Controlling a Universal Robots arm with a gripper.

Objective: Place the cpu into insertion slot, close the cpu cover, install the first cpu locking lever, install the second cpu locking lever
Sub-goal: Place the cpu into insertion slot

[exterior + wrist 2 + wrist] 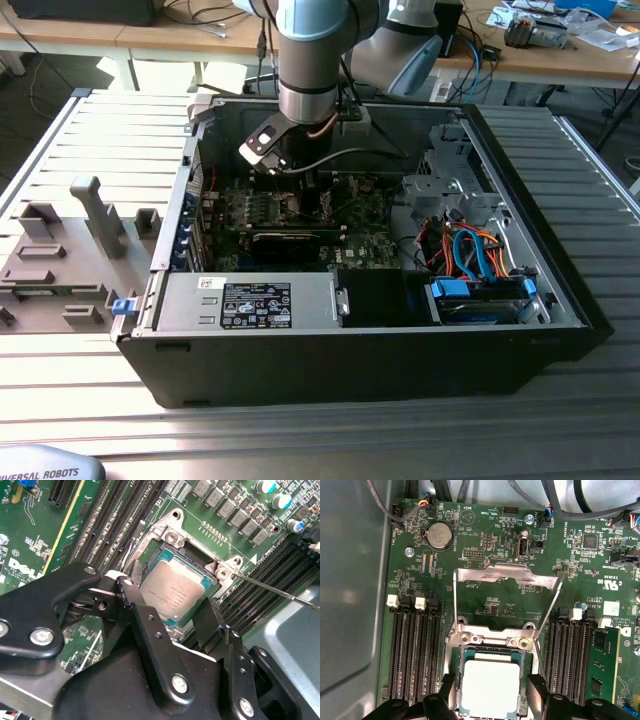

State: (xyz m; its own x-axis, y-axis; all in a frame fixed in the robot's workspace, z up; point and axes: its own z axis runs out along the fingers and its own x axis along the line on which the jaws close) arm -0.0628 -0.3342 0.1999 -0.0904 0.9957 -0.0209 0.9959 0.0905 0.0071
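Gripper (492, 680) stands low over the socket (492, 636) near the middle of the motherboard (485, 607). Its two black fingers (446, 690) are spread apart, one at each side of the cpu (490, 690). In both wrist views the cpu (175, 592) lies flat and square in the socket's recess, silver top upward. A narrow strip of socket shows between the chip's edges and each finger, so I judge the jaws released rather than clamped, though the margin is slim. This straddling stance suits a part that must go straight down onto its contacts without tilt. The cpu cover (507, 575) is swung up and back on its hinge edge, which leaves the recess free from above; it is not closed over the chip. In the second wrist view a thin metal rod (272, 589) runs out from the socket's corner across the memory slots (277, 565); I take it for a locking lever, unlatched. In the exterior view the arm (315, 60) reaches down toward the far wall of the open computer case (350, 370), which lies on its side on a slotted metal table (90, 400). Seating appears done; cover and both levers are outstanding.
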